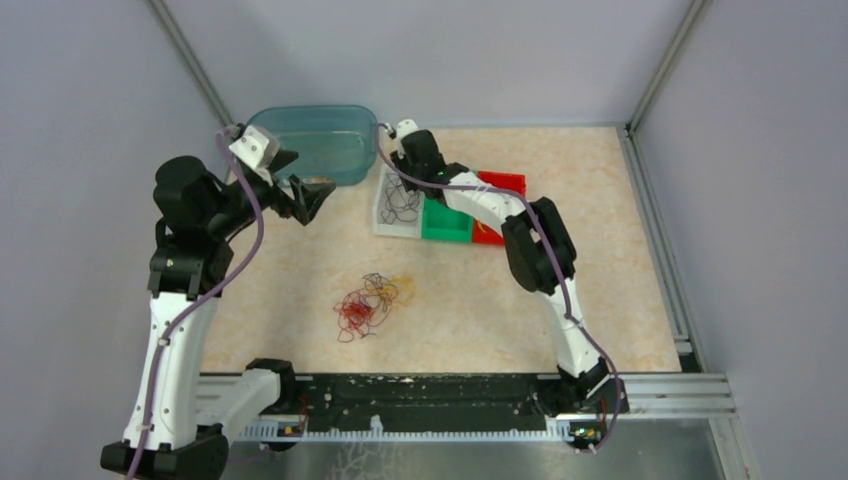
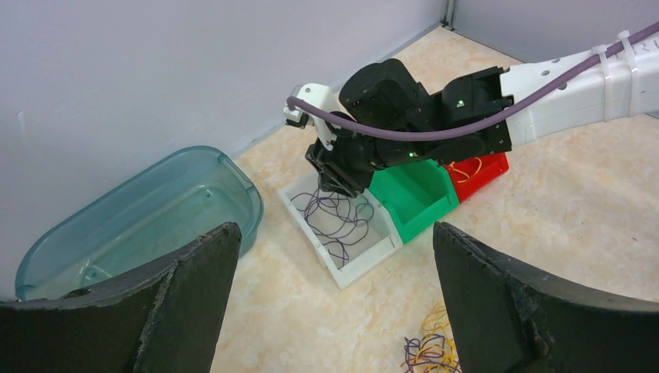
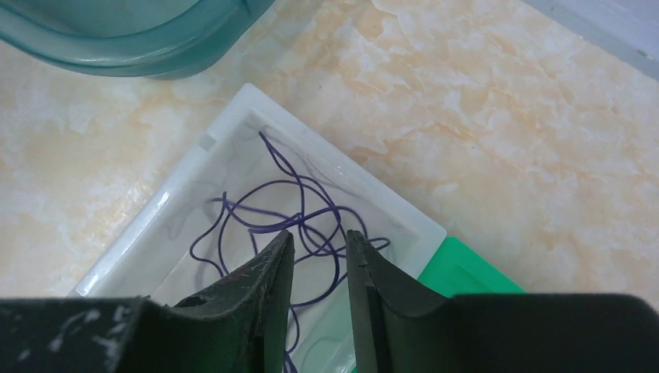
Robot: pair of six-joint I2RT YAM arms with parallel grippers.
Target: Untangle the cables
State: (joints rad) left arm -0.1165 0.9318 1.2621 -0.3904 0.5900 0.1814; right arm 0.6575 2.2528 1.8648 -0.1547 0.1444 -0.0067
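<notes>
A tangle of thin red, yellow and dark cables [image 1: 370, 303] lies on the table's middle; its edge shows in the left wrist view [image 2: 431, 350]. One dark purple cable [image 3: 233, 203] lies loosely coiled in the white bin [image 3: 404, 208]. My right gripper [image 3: 319, 235] hangs just above that bin [image 1: 385, 222], its jaws a little apart with nothing pinched between them. My left gripper [image 2: 334, 227] is raised near the teal tub [image 1: 315, 140], wide open and empty [image 1: 305, 195].
A green bin [image 1: 445, 220] and a red bin [image 1: 500, 183] stand right of the white one; a yellow cable [image 2: 466, 169] lies in the red bin. The teal tub [image 2: 140, 210] sits against the back wall. Metal rails edge the table.
</notes>
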